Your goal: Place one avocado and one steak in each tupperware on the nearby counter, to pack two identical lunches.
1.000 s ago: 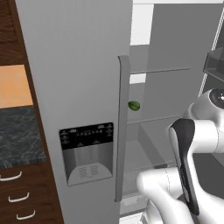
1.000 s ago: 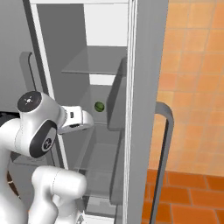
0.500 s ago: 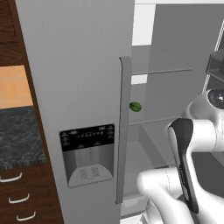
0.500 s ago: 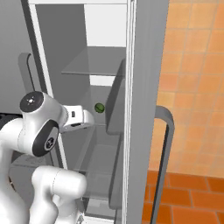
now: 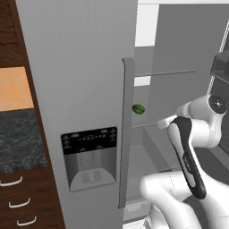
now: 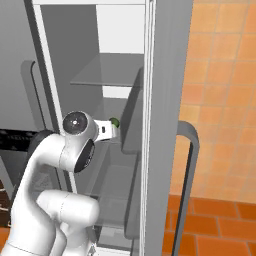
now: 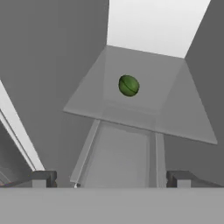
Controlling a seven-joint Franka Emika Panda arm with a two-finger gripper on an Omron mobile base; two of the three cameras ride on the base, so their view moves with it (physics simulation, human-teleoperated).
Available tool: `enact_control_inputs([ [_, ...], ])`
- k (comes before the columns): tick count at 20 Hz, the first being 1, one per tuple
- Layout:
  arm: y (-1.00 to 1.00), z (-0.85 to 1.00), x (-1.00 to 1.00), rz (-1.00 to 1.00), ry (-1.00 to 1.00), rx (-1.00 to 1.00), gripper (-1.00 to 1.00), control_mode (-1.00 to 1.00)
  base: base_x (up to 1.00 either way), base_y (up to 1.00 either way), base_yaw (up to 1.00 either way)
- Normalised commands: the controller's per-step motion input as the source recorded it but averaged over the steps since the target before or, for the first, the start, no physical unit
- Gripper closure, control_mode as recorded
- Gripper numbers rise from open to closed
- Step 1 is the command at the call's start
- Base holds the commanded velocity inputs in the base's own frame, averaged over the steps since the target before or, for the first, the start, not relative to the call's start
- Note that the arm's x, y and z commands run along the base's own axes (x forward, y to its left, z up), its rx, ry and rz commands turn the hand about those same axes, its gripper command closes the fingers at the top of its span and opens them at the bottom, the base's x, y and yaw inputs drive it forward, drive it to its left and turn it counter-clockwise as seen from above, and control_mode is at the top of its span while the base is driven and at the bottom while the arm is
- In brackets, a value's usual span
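A thin grey glass shelf (image 7: 175, 118) spans the inside of the open fridge, midway up. One dark-green avocado (image 7: 128, 85) lies directly on it, toward the back and about centred between the side walls, apart from the shelf's front edge.

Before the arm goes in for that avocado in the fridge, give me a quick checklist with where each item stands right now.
1. Avocado in sight, lying on the glass shelf: ok.
2. Gripper jaws spread wide and empty: ok.
3. Gripper lined up with the avocado: roughly ok; in the hand view it sits ahead, slightly right of centre.
4. Path to the avocado free of other items on the shelf: ok.
5. Gripper close enough to close on it: not ok, a clear gap remains.
6. Fridge door out of the arm's way: ok, the compartment stands open.
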Motion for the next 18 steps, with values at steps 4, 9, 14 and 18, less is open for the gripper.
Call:
enact_control_inputs([
  [4, 0.36, -0.21, 0.88, 0.01, 0.02, 0.0, -1.0, -1.0, 0.0, 0.0, 0.0],
  [9, 0.05, -0.04, 0.61, 0.0, 0.0, 0.0, -1.0, -1.0, 0.0, 0.0, 0.0],
  [14, -0.09, 0.0, 0.37, 0.0, 0.0, 0.0, -1.0, -1.0, 0.0, 0.0, 0.0],
  [18, 0.0, 0.0, 0.23, -0.03, 0.04, 0.01, -1.0, -1.0, 0.0, 0.0, 0.0],
])
